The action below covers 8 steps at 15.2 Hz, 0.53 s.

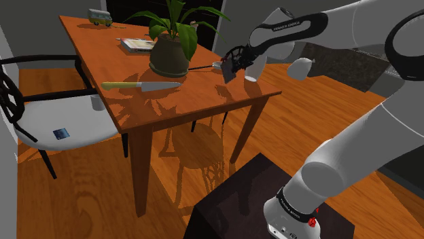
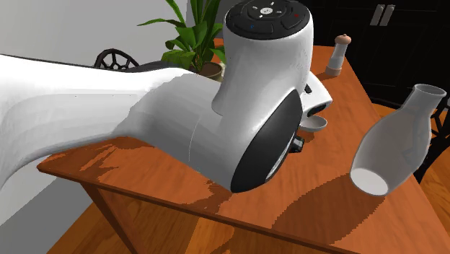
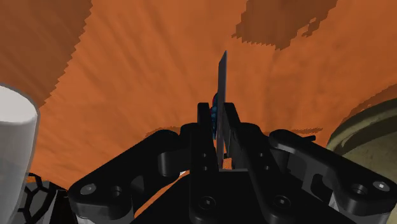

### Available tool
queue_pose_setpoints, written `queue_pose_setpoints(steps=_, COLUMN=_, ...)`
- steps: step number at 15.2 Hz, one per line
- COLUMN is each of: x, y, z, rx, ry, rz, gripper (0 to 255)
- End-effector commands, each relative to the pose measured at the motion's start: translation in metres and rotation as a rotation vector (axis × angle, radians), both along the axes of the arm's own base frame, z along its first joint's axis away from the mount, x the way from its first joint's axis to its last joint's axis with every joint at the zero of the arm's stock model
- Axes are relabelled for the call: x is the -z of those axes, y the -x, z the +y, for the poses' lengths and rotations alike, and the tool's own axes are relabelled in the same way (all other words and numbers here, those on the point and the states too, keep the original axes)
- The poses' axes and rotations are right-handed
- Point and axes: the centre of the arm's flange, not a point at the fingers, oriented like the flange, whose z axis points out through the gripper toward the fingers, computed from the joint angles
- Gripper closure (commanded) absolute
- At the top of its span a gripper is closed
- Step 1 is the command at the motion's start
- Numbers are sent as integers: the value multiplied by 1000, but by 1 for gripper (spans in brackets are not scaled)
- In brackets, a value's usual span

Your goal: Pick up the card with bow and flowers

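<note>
My black gripper [image 3: 219,130] is shut on a thin dark card [image 3: 222,89], seen edge-on and standing upright between the fingertips, with a blue patch on its face. In the shoulder view the gripper [image 1: 232,66] hangs over the wooden table [image 1: 170,102] near the table's right-hand edge, just beside the potted plant, and the card [image 1: 230,75] sticks down from it, close over the tabletop. In the second exterior view the white arm [image 2: 238,108] hides most of the hand.
A potted plant [image 1: 170,47], a knife [image 1: 141,85], a book [image 1: 138,45] and a toy van [image 1: 100,17] are on the table. A white vase [image 2: 393,144] and a pepper mill [image 2: 337,55] stand nearby. A white cylinder [image 3: 16,143] is close beside the gripper. A chair [image 1: 81,132] holds a small blue card [image 1: 62,133].
</note>
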Motion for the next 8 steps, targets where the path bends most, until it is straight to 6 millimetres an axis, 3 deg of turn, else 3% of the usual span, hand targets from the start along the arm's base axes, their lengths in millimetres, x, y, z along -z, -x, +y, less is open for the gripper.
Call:
queue_pose_setpoints(steps=1, x=-10, y=0, z=1, rx=0, ry=0, rz=0, gripper=255)
queue_pose_setpoints(steps=8, x=-42, y=0, z=1, rx=0, ry=0, rz=0, gripper=255)
